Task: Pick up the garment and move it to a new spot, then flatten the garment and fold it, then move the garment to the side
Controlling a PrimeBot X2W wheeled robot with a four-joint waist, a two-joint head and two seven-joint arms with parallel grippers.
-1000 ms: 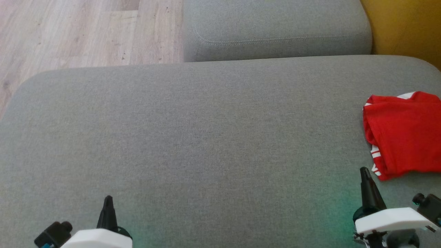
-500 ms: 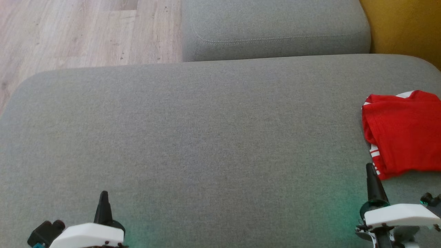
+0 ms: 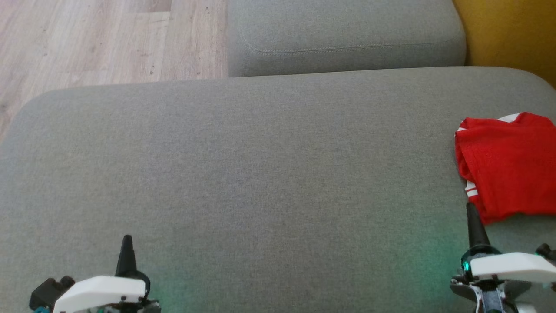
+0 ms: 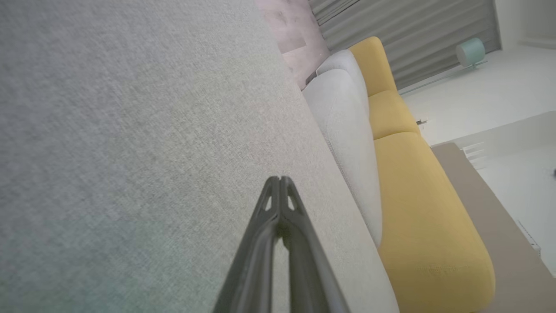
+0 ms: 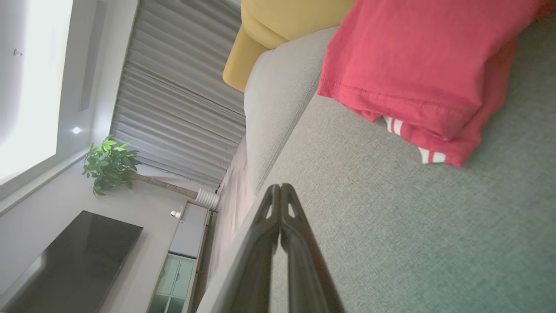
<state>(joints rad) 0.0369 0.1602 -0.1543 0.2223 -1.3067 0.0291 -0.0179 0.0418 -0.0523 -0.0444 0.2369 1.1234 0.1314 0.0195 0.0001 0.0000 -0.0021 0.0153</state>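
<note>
The garment (image 3: 508,167) is a folded red shirt with white stripes, lying at the right edge of the grey cushion (image 3: 260,174). My right gripper (image 3: 470,206) is shut and empty, its tip just in front of the garment's near left corner. In the right wrist view the garment (image 5: 412,74) lies up and to the right of the shut right gripper (image 5: 280,187), apart from it. My left gripper (image 3: 127,238) stands shut and empty at the lower left over bare cushion. The left wrist view shows that left gripper (image 4: 279,179) with its fingertips pressed together above grey fabric.
A second grey cushion (image 3: 343,34) lies behind the big one. Wooden floor (image 3: 87,39) shows at the upper left. A yellow seat (image 3: 512,30) borders the upper right, and the yellow seat (image 4: 417,208) runs beside the grey one in the left wrist view.
Both grippers have moved slightly away from the bottom edge, and the right one has shifted a little to the right. The garment has stayed where it was.
</note>
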